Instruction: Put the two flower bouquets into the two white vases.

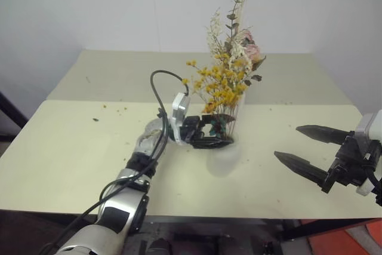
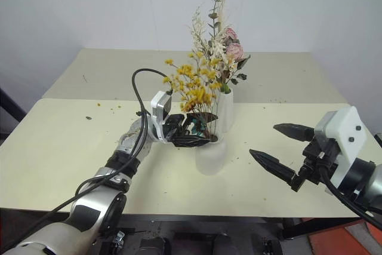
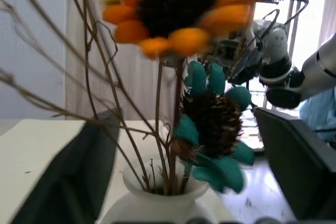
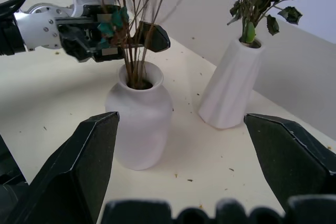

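Observation:
The small yellow-orange bouquet (image 1: 221,86) stands with its thin stems in the squat round white vase (image 4: 139,114). My left gripper (image 1: 206,133) is open, one finger on each side of those stems just above the vase mouth (image 3: 163,192), apart from them. The larger bouquet (image 2: 218,40) of cream sprigs, pink roses and dark leaves stands in the tall white vase (image 4: 231,85), right behind the squat one. My right gripper (image 2: 265,141) hangs open and empty to the right of both vases, pointing at them.
Both vases stand near the middle of a pale cream table (image 1: 71,147). Small flower crumbs (image 1: 113,109) lie scattered on its left part. A white wall rises behind the table's far edge. A black cable (image 1: 160,97) loops over my left wrist.

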You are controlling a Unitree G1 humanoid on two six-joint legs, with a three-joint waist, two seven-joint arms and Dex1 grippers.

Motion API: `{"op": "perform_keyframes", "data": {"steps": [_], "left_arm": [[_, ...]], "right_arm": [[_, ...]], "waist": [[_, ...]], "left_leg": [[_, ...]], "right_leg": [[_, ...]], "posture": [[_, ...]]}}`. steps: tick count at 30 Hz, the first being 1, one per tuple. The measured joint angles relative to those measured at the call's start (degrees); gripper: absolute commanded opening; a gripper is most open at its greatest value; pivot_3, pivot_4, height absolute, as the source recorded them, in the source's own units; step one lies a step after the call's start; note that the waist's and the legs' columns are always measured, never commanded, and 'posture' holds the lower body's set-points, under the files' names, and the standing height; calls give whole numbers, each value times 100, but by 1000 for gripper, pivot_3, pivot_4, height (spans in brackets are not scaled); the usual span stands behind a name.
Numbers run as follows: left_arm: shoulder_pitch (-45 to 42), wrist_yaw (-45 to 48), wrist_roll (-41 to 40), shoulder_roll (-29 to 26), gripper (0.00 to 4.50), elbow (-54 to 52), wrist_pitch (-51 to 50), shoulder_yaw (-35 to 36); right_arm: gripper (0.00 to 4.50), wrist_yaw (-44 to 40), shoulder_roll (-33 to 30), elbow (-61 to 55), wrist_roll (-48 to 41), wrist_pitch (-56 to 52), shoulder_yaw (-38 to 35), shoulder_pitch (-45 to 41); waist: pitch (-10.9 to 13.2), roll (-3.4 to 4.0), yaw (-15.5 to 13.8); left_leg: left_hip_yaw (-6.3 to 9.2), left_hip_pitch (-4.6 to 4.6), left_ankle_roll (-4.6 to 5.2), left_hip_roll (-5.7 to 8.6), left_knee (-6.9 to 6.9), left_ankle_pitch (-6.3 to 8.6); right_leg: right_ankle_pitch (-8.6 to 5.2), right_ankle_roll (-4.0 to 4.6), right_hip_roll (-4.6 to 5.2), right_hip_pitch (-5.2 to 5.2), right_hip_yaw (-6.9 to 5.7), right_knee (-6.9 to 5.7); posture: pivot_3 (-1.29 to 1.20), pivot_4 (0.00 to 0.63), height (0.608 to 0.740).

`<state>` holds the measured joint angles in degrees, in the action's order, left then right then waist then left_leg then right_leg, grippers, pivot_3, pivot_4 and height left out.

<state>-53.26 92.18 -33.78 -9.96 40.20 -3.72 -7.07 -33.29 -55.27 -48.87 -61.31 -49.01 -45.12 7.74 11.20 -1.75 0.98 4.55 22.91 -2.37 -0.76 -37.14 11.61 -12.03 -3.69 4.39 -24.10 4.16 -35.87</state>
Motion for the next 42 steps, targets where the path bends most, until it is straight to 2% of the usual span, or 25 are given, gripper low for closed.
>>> {"op": "perform_keyframes", "data": {"steps": [5,11,16,22,27,32,37,42], "left_arm": [[-2,-1,329,-360,4436,-339,173,-172],[-2,-165,477,-599,4436,-415,222,119],[140,-389,599,-1392,4436,-690,222,518],[904,-767,688,-2217,4436,-1350,160,933],[1121,-966,708,-2860,4436,-1922,97,1163],[1171,-795,694,-3566,4436,-2006,67,1391],[1253,-775,687,-3927,4436,-2158,-32,1513],[1336,-768,672,-4032,4436,-2238,-196,1513]], "right_arm": [[4500,8,0,54,111,62,168,-6],[4500,25,1,111,168,106,249,-51],[4500,-59,1,174,221,109,192,70],[4500,-550,4,352,522,121,-534,771],[4500,-1309,41,658,1007,355,-1170,1317],[4500,-2157,-177,1085,1395,413,-1819,1659],[4500,-2462,-274,1404,1684,514,-1924,1642],[4500,-2514,-242,1324,1777,557,-1858,1572]], "waist": [[0,0,-8],[0,0,12],[-1,2,45],[-2,1,-25],[-3,-1,-30],[-6,-4,17],[-6,-5,12],[-6,-5,7]], "left_leg": [[0,1,0,0,0,0],[0,2,0,-2,1,0],[-1,-2,0,-5,1,0],[0,-2,0,-6,0,0],[-3,-2,0,-7,3,0],[-6,-8,0,-10,3,0],[-7,-8,-1,-11,5,0],[-7,-4,-1,-11,4,0]], "right_leg": [[0,0,0,0,0,1],[0,0,0,-3,0,1],[0,0,-2,-2,0,-1],[0,1,0,0,-3,-1],[-1,0,0,-2,-4,1],[-2,1,-1,2,-2,0],[-3,2,-1,1,-3,0],[-3,2,-1,-2,-4,0]], "posture": [[0,150,740],[0,150,740],[0,150,740],[0,150,740],[0,150,740],[0,150,740],[0,150,740],[0,150,740]]}}
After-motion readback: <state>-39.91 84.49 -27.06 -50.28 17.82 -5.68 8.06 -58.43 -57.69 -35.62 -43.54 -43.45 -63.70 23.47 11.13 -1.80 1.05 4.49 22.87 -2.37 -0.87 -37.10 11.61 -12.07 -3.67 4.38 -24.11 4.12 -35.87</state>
